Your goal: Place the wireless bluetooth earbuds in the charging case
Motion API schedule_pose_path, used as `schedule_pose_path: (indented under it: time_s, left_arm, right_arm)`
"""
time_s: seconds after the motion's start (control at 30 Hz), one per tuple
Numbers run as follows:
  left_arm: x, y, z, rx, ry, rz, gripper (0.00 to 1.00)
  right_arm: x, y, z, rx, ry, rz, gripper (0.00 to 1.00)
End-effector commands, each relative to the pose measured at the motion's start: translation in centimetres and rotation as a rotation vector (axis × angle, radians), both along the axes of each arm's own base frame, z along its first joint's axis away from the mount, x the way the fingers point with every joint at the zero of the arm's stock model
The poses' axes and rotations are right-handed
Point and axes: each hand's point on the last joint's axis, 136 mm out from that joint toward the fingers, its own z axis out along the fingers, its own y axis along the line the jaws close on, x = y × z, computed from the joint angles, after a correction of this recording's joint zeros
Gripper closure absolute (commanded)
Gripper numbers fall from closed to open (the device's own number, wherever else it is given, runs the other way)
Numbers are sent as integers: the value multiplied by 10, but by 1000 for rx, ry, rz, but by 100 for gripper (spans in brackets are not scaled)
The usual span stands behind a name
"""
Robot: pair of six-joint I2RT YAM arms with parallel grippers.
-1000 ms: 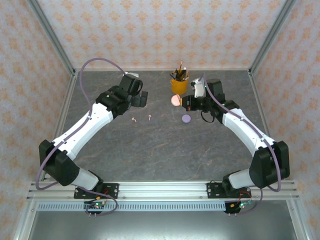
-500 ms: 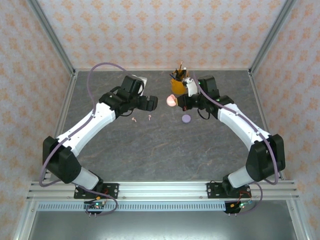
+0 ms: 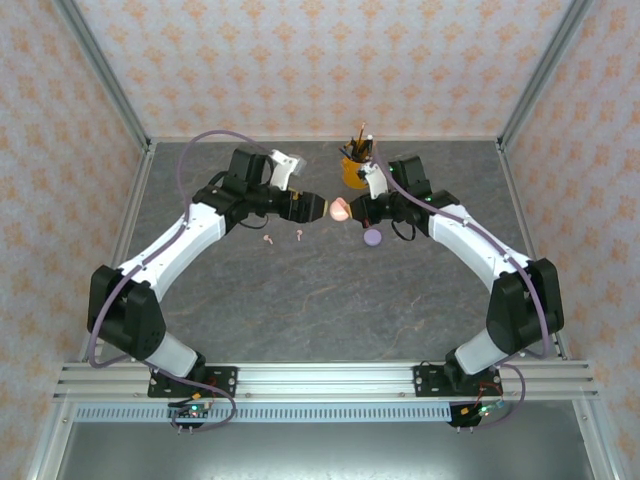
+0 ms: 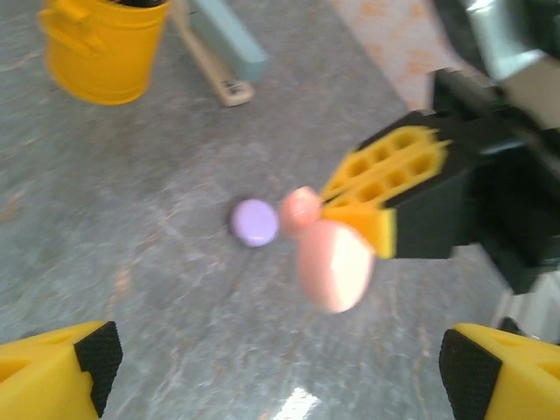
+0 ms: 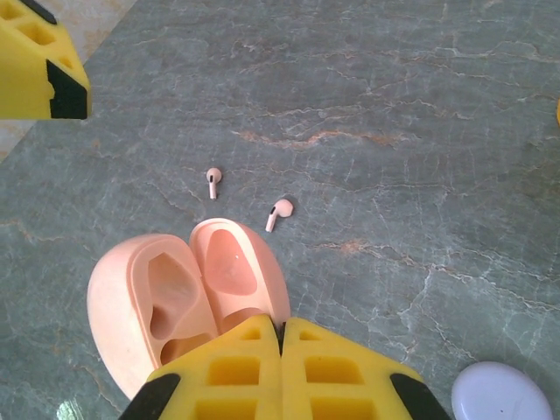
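My right gripper [image 3: 350,210] is shut on the rim of an open pale pink charging case [image 5: 175,306], holding it above the table; both of its hollows look empty. My left gripper [image 3: 310,207] stands open just left of that pink case [image 4: 332,262], its fingers [image 4: 61,372] wide apart and holding nothing. Two pale pink earbuds [image 5: 213,181] [image 5: 279,213] lie on the table beyond the case; in the top view these earbuds [image 3: 268,239] [image 3: 300,235] lie below the left gripper. A closed lilac case [image 3: 373,237] lies flat nearby. The lilac earbuds are out of view.
A yellow cup [image 3: 357,170] with pens stands behind the two grippers, close to the right wrist. The grey stone-patterned table [image 3: 330,300] is fenced by metal posts and patterned walls. One finger of the left gripper [image 5: 39,61] reaches into the right wrist view.
Both arms swung inward. The right gripper carried the pink case leftward, and the left gripper moved right until it nearly meets the case.
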Motion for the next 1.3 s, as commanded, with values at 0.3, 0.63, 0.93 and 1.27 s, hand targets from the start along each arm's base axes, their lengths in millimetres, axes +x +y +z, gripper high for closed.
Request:
schedule_pose_path:
  time_s: [0.3, 0.63, 0.93, 1.27]
  left_arm:
    - [-28, -28, -4, -66, 93, -318, 20]
    - [-32, -36, -9, -100, 145, -391, 31]
    - [-27, -39, -16, -99, 172, -400, 34]
    - [-23, -41, -26, -98, 193, -398, 41]
  right_arm:
    - [-17, 18, 16, 24, -37, 96, 100]
    - [-20, 19, 21, 25, -42, 107, 100]
    - [-22, 21, 25, 29, -48, 115, 100]
    - [-22, 23, 26, 38, -47, 117, 100]
